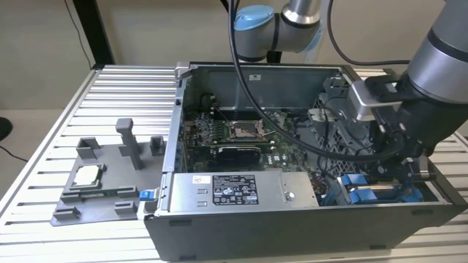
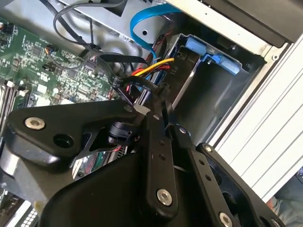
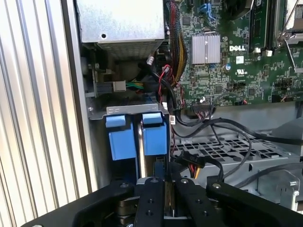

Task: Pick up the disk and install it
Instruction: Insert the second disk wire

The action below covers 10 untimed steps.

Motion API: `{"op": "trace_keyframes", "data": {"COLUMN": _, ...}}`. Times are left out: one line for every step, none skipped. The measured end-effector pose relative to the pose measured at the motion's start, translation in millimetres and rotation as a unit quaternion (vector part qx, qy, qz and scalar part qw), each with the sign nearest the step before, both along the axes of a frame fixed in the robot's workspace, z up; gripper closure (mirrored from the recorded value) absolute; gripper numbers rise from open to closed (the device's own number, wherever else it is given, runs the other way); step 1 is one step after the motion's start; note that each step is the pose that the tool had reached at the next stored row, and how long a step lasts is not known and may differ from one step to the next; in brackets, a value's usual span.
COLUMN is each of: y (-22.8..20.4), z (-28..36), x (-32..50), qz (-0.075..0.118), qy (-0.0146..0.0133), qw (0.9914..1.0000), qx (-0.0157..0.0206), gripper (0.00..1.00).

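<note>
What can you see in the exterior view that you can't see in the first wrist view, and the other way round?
The exterior view gives you the grey tray beside the computer case, the small square chip lying on it, and the robot arm. The first wrist view gives you the ribbed silver heatsink up close. Both share the green motherboard and the disk with its blue brackets, standing in the case.

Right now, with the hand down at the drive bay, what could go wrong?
1. The hand is right beside loose power wires; moving it may snag or pull them.
2. The disk stands close to a second blue carrier in the bay; it may go in crooked and jam.
</note>
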<state>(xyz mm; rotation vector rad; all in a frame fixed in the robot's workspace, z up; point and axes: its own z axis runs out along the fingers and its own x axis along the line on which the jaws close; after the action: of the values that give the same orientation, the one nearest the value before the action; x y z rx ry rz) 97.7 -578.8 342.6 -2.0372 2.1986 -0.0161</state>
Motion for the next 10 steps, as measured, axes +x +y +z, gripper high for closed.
{"op": "trace_keyframes", "data": {"y": 0.0, "z": -0.2, "x": -0.1, "qz": 0.0, "qy": -0.0002, "qw": 1.0, "qx": 0.0, "gripper": 1.0}}
{"op": "trace_keyframes", "data": {"y": 0.0, "z": -0.1, "x": -0.1, "qz": 0.0, "qy": -0.0002, "qw": 1.0, "qx": -0.0001, "gripper": 1.0}}
{"op": "trace_keyframes", "data": {"y": -0.1, "z": -0.2, "x": -0.2, "qz": 0.0, "qy": -0.0002, "qw": 1.0, "qx": -0.0001, "gripper": 1.0}}
{"op": "trace_keyframes", "data": {"y": 0.0, "z": -0.4, "x": -0.2, "qz": 0.0, "qy": -0.0003, "qw": 1.0, "qx": 0.0, "gripper": 1.0}}
{"op": "trace_keyframes", "data": {"y": 0.0, "z": -0.6, "x": -0.2, "qz": 0.0, "qy": -0.0005, "qw": 1.0, "qx": 0.0002, "gripper": 1.0}}
{"op": "trace_keyframes", "data": {"y": 0.0, "z": -0.9, "x": -0.2, "qz": 0.0, "qy": -0.0009, "qw": 1.0, "qx": 0.0004, "gripper": 1.0}}
{"op": "trace_keyframes", "data": {"y": 0.0, "z": -1.4, "x": -0.2, "qz": 0.0, "qy": -0.0016, "qw": 1.0, "qx": 0.0006, "gripper": 1.0}}
{"op": "trace_keyframes", "data": {"y": 0.0, "z": -1.7, "x": -0.2, "qz": 0.0, "qy": -0.0022, "qw": 1.0, "qx": 0.0006, "gripper": 1.0}}
{"op": "trace_keyframes", "data": {"y": 0.0, "z": -2.1, "x": -0.2, "qz": 0.0, "qy": -0.0031, "qw": 1.0, "qx": 0.0005, "gripper": 1.0}}
{"op": "trace_keyframes", "data": {"y": 0.0, "z": -2.5, "x": -0.2, "qz": 0.0, "qy": -0.004, "qw": 0.99999, "qx": 0.0005, "gripper": 1.0}}
